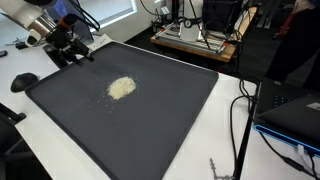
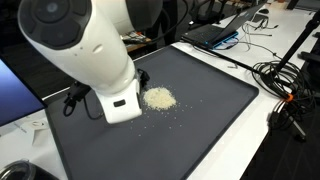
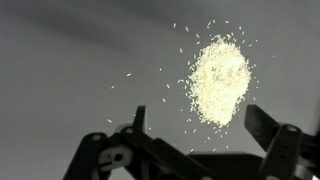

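Item: black two-fingered end effector (image 1: 65, 45), fingers set apart with nothing between them (the gap is plain in the wrist view (image 3: 197, 122)). It is held above the mat, to one side of the pile and clear of it. Nearest thing: small pile of pale loose grains (image 1: 121, 88), a rounded heap that shows in both exterior views (image 2: 159, 98). In the wrist view (image 3: 218, 80) it lies just beyond the fingertips, nearer one finger than the other. Stray grains (image 3: 128, 74) are scattered thinly around the pile, close to its edge and touching nothing else. Beneath the pile: flat black rectangular mat (image 1: 160, 120), with the pile roughly mid-width and toward the end effector's end (image 2: 205, 105). Beneath the mat: white bench (image 1: 225, 130), showing as a border well out from the pile. Bulky white robot arm housing (image 2: 95, 50), standing just beside the pile in an exterior view and hiding the end effector there. Black cables (image 2: 285, 85), on the bench well apart from the pile, past the mat's edge.
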You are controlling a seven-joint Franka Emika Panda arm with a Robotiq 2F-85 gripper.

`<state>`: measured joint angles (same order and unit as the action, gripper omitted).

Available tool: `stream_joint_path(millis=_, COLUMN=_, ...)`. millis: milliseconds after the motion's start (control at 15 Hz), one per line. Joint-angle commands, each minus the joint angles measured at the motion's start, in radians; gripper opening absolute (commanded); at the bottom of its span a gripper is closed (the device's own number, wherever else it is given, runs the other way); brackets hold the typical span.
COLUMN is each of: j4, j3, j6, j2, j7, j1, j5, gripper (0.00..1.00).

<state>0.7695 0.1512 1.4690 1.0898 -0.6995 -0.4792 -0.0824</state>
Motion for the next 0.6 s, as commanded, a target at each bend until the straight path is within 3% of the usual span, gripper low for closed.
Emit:
stream_joint_path(millis=0, j4=0.236, j3=0.008, j6=0.108, j2=-0.143, j7=0.067, j1=-0.048, j5=-0.06, gripper=1.0)
stream_joint_path(millis=533, j4=0.566, j3=0.014, j6=0.308, j2=-0.335, j7=0.07, j1=-0.125, j5=-0.179, gripper=1.0)
